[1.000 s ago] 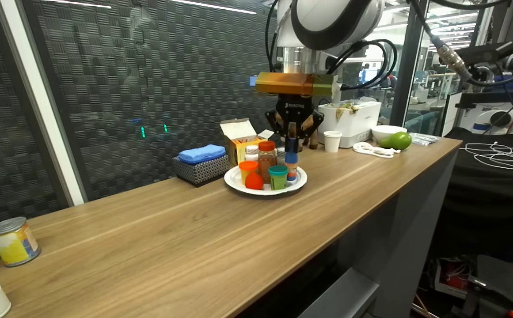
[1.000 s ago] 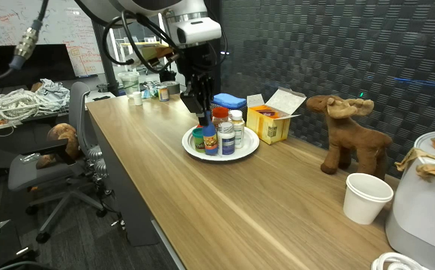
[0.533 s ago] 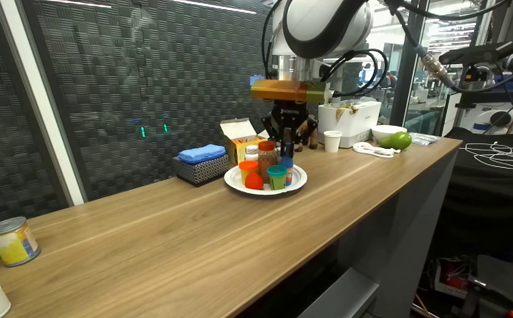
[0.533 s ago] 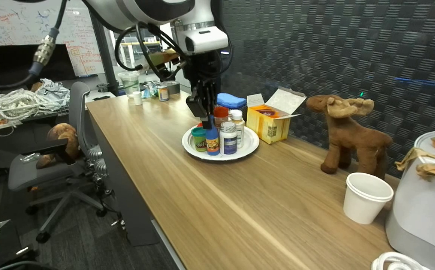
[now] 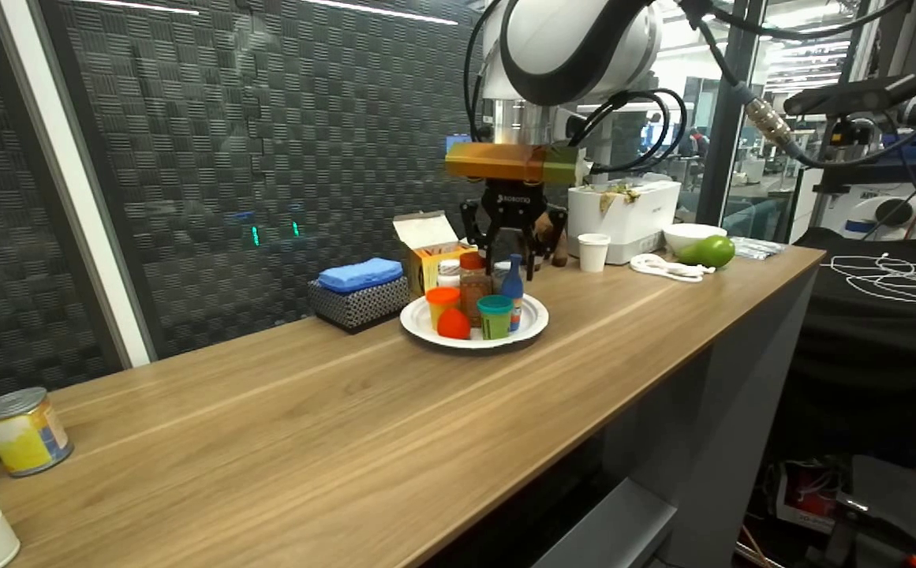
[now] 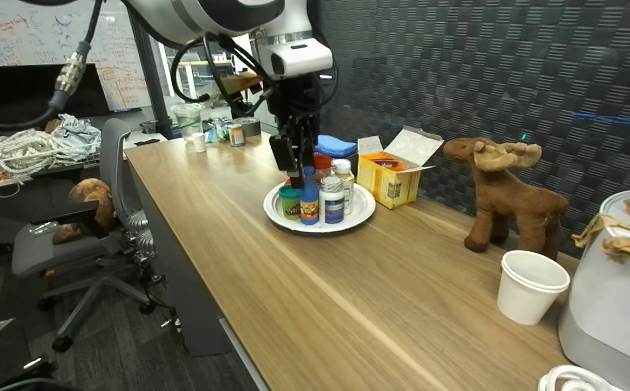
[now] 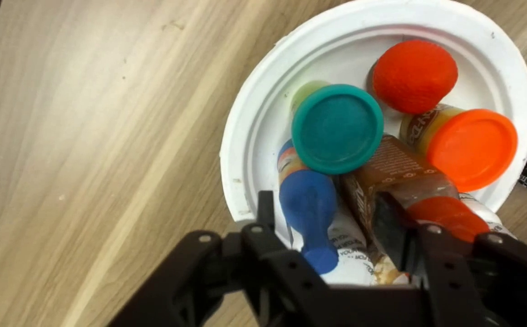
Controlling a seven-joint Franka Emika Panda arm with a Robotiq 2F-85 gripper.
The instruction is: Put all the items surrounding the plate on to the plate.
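On the round white plate [image 5: 538, 319] the items stand crowded together. The blue bottle [image 7: 308, 195] is upright near the rim, its neck between the spread fingers of my gripper [image 7: 324, 204], with visible gaps on both sides. In an exterior view the gripper [image 5: 509, 268] hovers over the bottle's top, open. Beside the bottle are a green jar with teal lid [image 7: 337, 129], a red-capped brown jar [image 7: 395, 165], and two white bottles [image 6: 331, 203], [image 6: 345, 179]. A yellow jar with orange lid [image 7: 472, 150] and a red rounded item [image 7: 415, 76] fill the far side.
Behind the plate are an opened yellow box [image 6: 390, 179] and a blue cloth or sponge [image 5: 361, 274] on a patterned box. A brown stuffed moose [image 6: 510, 201], a white cup [image 6: 532, 285] and a white appliance [image 5: 627, 217] stand along the wall side. A can [image 5: 24, 430] sits at the far end.
My gripper has opened, and the blue bottle it was shut on now stands free on the plate. Before that, arm and bottle shifted slightly inward over the plate.
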